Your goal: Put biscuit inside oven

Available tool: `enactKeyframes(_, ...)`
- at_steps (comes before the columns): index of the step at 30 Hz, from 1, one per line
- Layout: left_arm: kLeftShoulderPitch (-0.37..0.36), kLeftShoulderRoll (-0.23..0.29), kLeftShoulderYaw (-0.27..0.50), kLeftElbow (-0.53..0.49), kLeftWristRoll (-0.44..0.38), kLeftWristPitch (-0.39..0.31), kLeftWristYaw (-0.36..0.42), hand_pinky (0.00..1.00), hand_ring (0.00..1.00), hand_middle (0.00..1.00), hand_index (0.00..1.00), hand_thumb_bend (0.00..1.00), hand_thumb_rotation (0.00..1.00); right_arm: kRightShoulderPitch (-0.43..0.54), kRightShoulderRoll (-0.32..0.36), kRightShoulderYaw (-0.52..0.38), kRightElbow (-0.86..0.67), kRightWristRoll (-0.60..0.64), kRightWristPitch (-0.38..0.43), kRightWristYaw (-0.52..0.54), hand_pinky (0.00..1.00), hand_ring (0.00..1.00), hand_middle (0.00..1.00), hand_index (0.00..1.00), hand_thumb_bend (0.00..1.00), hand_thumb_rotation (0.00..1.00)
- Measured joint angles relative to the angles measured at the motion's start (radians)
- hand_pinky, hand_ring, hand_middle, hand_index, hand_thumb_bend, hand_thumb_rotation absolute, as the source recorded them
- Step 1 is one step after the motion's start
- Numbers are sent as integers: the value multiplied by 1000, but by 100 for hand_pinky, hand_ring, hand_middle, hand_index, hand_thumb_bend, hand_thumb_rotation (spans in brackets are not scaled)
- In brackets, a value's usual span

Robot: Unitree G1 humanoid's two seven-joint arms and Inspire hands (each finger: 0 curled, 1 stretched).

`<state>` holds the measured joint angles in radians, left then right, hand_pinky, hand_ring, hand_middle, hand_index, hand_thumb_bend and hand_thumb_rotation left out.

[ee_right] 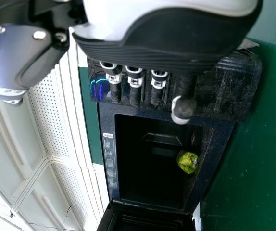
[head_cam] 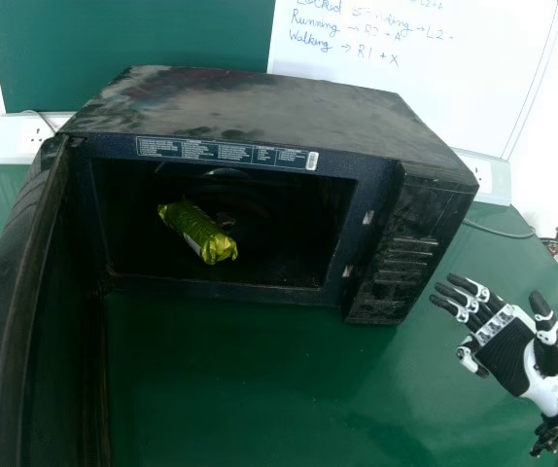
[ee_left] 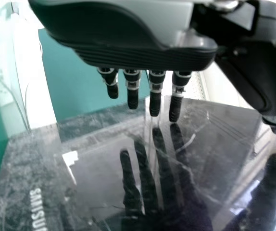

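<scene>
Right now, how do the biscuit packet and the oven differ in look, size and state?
The biscuit packet is shiny yellow-green, while the oven is mostly black. The packet is much smaller than the oven. The packet lies at a slant inside; the oven stands around it, its door open.

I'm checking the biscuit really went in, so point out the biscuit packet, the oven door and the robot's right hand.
Biscuit packet (head_cam: 197, 233): head view, middle of its wrapper.
Oven door (head_cam: 18, 292): head view, its dark panel.
Right hand (head_cam: 505, 354): head view, its palm.
</scene>
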<state>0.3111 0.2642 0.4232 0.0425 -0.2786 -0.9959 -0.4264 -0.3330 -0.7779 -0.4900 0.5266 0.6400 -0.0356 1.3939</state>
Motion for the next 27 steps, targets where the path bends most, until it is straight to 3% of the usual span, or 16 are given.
enactKeyframes(5, -10, 26, -10, 31, 0, -76, -5, 67, 91, 97, 95, 100, 98, -1, 0, 0, 4, 0, -11, 5, 0, 100, 100, 100, 90, 84)
enactKeyframes(10, -33, 81, -32, 91, -1, -172, -24, 66, 91, 97, 95, 100, 97, -3, 0, 0, 9, 0, -11, 11, 0, 100, 100, 100, 85, 82)
enactKeyframes(17, -48, 101, -48, 127, 20, -240, -17, 65, 90, 96, 96, 100, 97, -3, 0, 0, 8, 0, -9, 14, 0, 100, 100, 100, 87, 86)
enactKeyframes(23, -57, 173, -111, 177, -34, -278, -33, 66, 90, 96, 95, 100, 99, -3, 0, -1, 6, 0, -19, 14, 0, 100, 100, 100, 86, 74)
enactKeyframes(27, -59, 185, -120, 190, -38, -294, -32, 65, 90, 96, 95, 100, 98, -3, 0, 0, 11, -1, -25, 20, 0, 100, 100, 100, 86, 76)
